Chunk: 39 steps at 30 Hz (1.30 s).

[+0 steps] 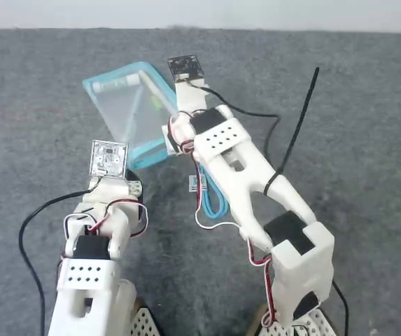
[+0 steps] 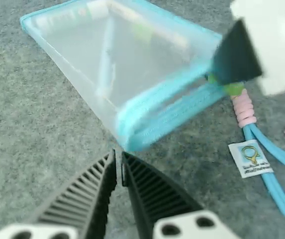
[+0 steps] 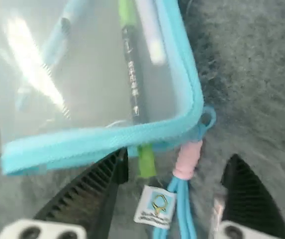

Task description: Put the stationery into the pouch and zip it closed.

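Note:
The translucent pouch with a teal zip edge lies on the grey carpet, and pens lie inside it. A green-and-black pen, a white pen and a blue pen show through the plastic. The green tip sticks out at the zip edge. My right gripper is open at the pouch's zip corner, astride the pink zip pull and its blue cord. My left gripper is shut on nothing, just short of the pouch's near corner.
A small printed tag hangs on the blue cord beside the pouch. A black cable rises off the right arm. Grey carpet spreads on all sides, and a pale wall strip runs along the far edge.

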Available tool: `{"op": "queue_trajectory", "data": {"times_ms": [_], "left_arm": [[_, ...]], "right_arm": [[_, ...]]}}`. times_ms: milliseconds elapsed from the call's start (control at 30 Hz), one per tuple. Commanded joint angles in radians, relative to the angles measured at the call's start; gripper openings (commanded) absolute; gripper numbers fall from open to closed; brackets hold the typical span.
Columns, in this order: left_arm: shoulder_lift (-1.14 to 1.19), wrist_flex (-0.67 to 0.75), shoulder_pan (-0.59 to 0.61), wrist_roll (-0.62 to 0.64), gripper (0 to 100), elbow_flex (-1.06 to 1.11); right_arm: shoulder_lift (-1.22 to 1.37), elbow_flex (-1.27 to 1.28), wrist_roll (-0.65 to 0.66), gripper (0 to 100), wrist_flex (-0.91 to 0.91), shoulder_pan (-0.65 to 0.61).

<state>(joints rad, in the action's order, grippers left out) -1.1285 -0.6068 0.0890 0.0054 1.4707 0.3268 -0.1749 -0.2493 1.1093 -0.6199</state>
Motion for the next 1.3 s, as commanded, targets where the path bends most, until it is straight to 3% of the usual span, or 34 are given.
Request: {"op": "queue_trajectory", "data": {"times_ms": [0, 233, 533, 733, 1267], "left_arm": [[-0.034, 0.038, 0.0, 0.012, 1, -0.002], [-0.035, 0.038, 0.002, 0.012, 1, -0.002], [-0.035, 0.038, 0.002, 0.012, 1, -0.002], [-0.035, 0.038, 0.002, 0.012, 1, -0.002], [-0.035, 0.037, 0.002, 0.012, 1, -0.001]], "right_arm": [[-0.168, -0.066, 0.086, 33.3, 0.131, 0.025], [-0.498, 0.209, 0.187, 33.2, 0.131, 0.12], [-0.688, 0.806, 0.285, 30.7, -0.202, 0.18], [-0.618, 0.85, 0.287, 18.3, -0.214, 0.185], [-0.386, 0.845, 0.284, 18.0, -0.286, 0.177]]}}
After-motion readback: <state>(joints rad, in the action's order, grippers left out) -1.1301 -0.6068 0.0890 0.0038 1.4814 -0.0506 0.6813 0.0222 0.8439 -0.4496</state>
